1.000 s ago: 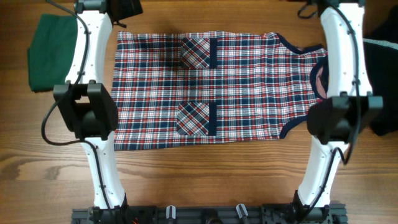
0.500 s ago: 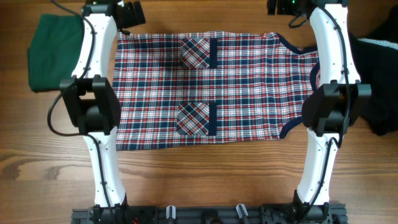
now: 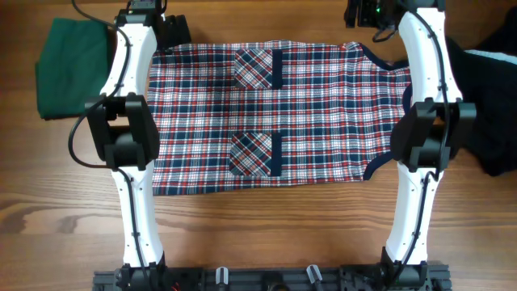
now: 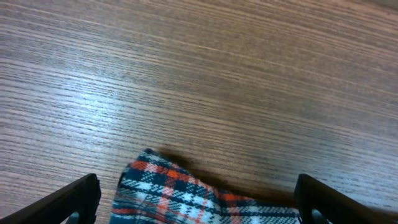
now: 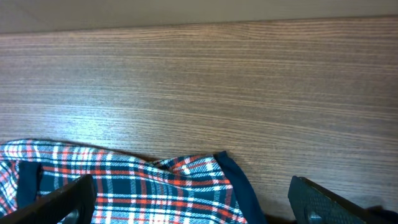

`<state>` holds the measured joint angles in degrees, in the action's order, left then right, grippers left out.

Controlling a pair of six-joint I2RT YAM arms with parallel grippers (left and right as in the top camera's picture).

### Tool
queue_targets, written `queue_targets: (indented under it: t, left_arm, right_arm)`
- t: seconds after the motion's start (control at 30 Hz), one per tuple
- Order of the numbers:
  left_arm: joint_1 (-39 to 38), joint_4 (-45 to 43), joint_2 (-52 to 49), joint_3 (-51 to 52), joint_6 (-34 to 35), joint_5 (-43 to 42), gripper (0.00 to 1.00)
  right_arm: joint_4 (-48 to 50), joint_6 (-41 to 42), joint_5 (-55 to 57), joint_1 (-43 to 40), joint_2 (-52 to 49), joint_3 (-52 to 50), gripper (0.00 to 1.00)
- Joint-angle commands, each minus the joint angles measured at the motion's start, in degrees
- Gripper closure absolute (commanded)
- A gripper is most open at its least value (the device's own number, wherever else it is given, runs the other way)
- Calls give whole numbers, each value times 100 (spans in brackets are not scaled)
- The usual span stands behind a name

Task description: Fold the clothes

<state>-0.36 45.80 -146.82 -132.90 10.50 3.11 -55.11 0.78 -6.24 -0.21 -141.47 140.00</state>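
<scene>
The plaid dress point(image 3: 266, 113) lies flat in the middle of the table, pockets up, its navy-trimmed shoulders to the right. My left gripper point(image 3: 166, 31) is at the dress's far left corner. In the left wrist view its fingers point(image 4: 196, 208) are wide open with the hem corner point(image 4: 168, 190) between them. My right gripper point(image 3: 365, 16) is at the far right shoulder. In the right wrist view its fingers point(image 5: 193, 202) are open around the navy-trimmed strap point(image 5: 186, 177). Neither holds the cloth.
A folded dark-green garment point(image 3: 69, 69) lies at the far left. A black garment point(image 3: 489, 105) lies at the right edge. Bare wooden table point(image 3: 266, 234) shows in front of the dress and beyond its far edge point(image 4: 217, 74).
Both arms have come down lower, bringing the grippers to the dress's two far corners. The dress has not moved.
</scene>
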Motion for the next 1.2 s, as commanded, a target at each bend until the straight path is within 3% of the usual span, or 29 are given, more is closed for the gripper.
queue_targets:
  t: [0.0, 0.47, 0.53, 0.6, 0.63, 0.73, 0.9, 1.17]
  left_arm:
    - [37, -42, -129, -17, -114, 105, 0]
    - [37, -107, -485, -17, -116, 105, 4]
    - [37, -179, -483, -17, -114, 105, 18]
    - [37, -243, -483, -17, -111, 105, 43]
    - [37, -258, -483, -17, -111, 105, 60]
    - [37, -262, -483, -17, -111, 105, 79]
    - [37, -258, -483, -17, -111, 105, 95]
    - [37, -223, -483, -17, -111, 105, 96]
  right_arm:
    - [24, -68, -133, -4, -74, 13, 0]
    - [26, -76, -131, -4, -74, 13, 1]
    - [42, -74, -114, -4, -74, 13, 1]
    - [55, -72, -109, -4, -74, 13, 1]
    - [61, -74, -103, -4, -74, 13, 0]
    - [66, -59, 42, -4, -74, 13, 1]
    - [-63, 90, 0, -48, -216, 13, 2]
    - [-278, 90, -374, -109, -800, 13, 3]
